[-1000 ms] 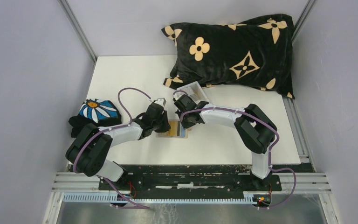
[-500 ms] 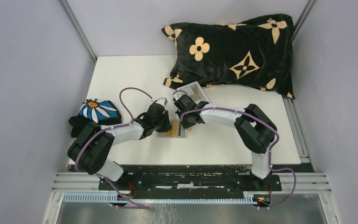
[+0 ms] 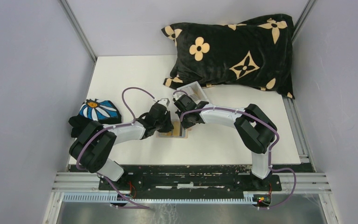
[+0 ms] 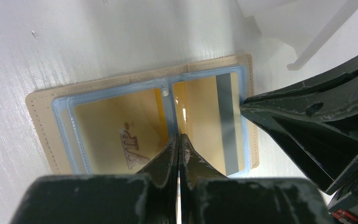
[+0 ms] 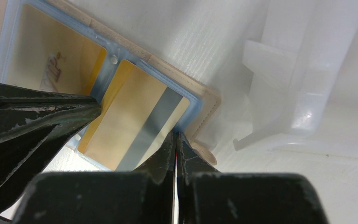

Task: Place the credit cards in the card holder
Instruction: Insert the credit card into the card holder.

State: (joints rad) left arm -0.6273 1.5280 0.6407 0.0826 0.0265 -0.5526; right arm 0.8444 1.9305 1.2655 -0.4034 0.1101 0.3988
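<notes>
The tan card holder lies open on the white table, with a bluish clear sleeve inside. Two yellowish credit cards sit in its pockets: one marked "VIP" on the left, one with a grey stripe on the right. My left gripper is shut, its tips resting on the holder's middle fold. My right gripper is shut, its tips at the holder's right edge by the striped card. In the top view the two grippers stand on either side of the holder.
A clear plastic box lies just behind the holder, close to my right gripper. A black pillow with tan flowers fills the back right. A blue daisy-print cloth lies at the left table edge.
My left gripper has crept a little to the right onto the holder and now covers more of it. The right arm and the holder have stayed in place.
</notes>
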